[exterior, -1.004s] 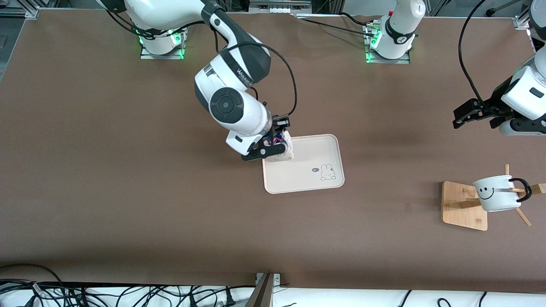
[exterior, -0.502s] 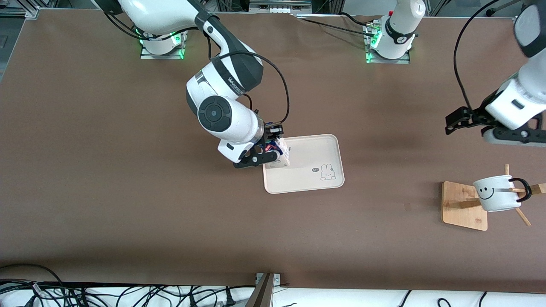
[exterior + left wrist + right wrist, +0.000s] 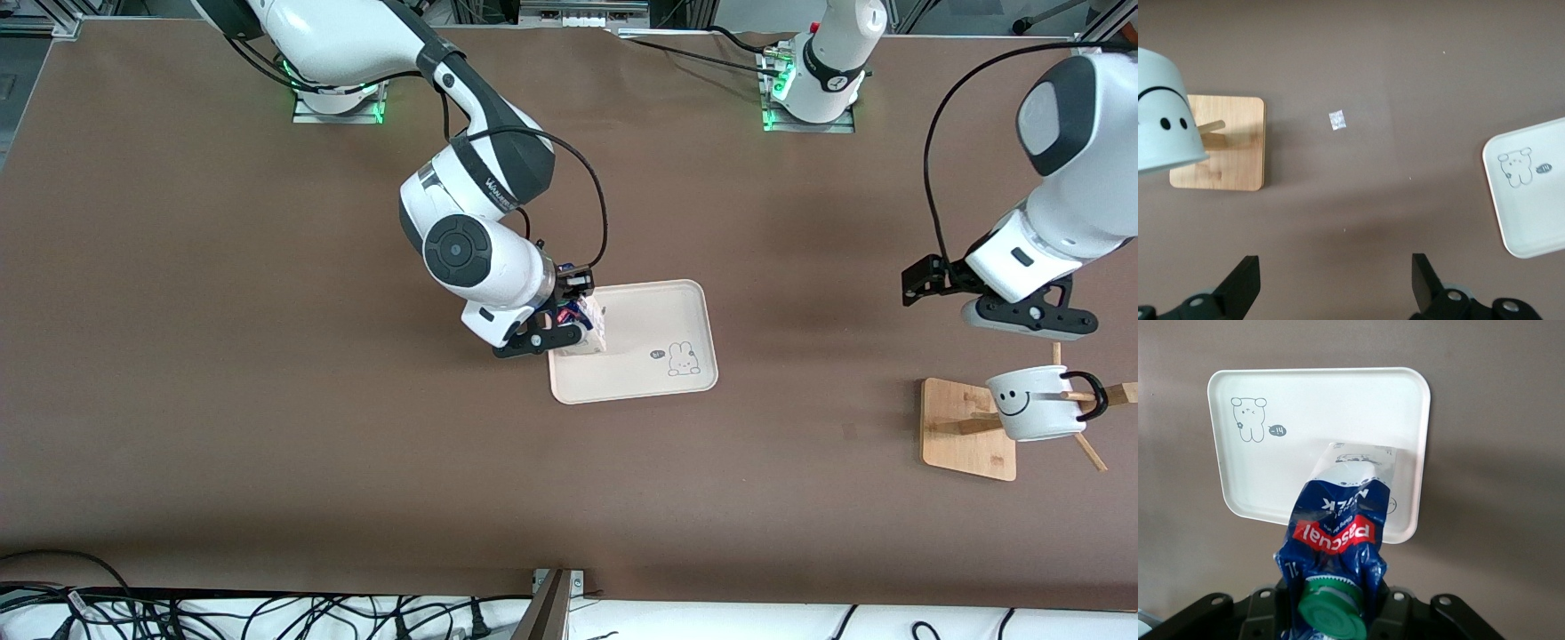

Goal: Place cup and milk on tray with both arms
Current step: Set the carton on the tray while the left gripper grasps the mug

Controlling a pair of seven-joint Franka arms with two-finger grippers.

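While the right claw grips the milk over the tray, the left claw hangs open above the table near the cup.

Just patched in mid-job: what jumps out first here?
The right gripper is shut on the milk carton, holding it tilted over the cream tray at its right-arm end. The smiley-face mug hangs on the wooden rack at the left arm's end, with the open left gripper above it.
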